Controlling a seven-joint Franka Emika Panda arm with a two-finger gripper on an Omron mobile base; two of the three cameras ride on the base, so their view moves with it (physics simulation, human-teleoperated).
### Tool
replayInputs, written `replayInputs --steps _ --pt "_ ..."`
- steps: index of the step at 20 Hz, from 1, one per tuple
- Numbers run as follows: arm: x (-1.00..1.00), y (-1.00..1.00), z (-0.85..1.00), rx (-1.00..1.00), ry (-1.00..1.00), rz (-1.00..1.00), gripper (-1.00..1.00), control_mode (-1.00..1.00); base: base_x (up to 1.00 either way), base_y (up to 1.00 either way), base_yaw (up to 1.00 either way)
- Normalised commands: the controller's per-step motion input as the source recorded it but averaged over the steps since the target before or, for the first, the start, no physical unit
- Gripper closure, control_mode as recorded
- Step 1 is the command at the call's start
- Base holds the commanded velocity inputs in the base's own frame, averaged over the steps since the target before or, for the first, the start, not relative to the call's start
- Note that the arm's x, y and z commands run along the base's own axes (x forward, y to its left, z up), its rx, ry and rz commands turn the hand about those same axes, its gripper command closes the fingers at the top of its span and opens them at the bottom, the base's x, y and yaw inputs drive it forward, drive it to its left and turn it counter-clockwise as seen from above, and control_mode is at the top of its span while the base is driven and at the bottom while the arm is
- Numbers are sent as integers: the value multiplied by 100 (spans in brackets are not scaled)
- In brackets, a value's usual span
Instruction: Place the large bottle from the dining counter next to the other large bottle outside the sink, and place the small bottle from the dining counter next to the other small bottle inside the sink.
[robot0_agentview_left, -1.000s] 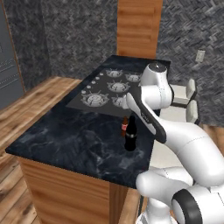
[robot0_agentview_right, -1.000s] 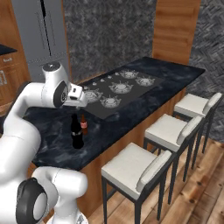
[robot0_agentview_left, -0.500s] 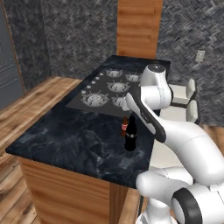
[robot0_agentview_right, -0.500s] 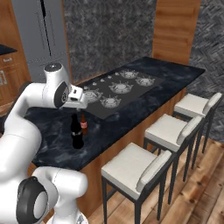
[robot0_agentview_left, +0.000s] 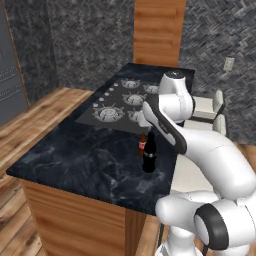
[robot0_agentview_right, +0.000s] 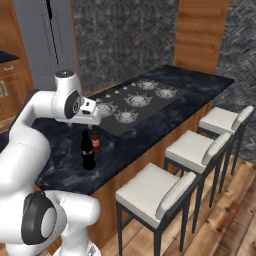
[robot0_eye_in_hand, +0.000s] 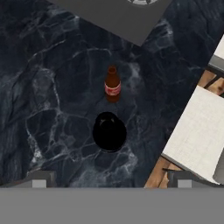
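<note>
Nothing moved yet: big bottle (robot0_agentview_left: 149, 158) and small bottle (robot0_agentview_left: 142, 144) both stand on the counter (robot0_agentview_left: 75, 155) just short of the hob (robot0_agentview_left: 122, 105), gripper (robot0_eye_in_hand: 109, 181) above the big one, jaws wide open, empty.

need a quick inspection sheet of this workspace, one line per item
surface: dark marbled counter, with a cooktop set in its far part
job's things: large dark bottle and small bottle with red label, both upright, close together near the counter's stool-side edge; in the hand view a gap shows between them
clutter: nothing seen
claw: claw open, holding nothing, above the bottles and looking down at the large bottle's cap
cables: nothing seen
surroundings: three white stools along the counter, wood floor, grey stone wall, wood panel behind the counter, wall outlet
</note>
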Motion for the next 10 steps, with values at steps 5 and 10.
replayInputs --steps 5,10 --pt "9 4 -21 0 0 0 -100 -100 0 0 0" --pt "1 4 -20 0 0 0 -100 -100 0 0 0"
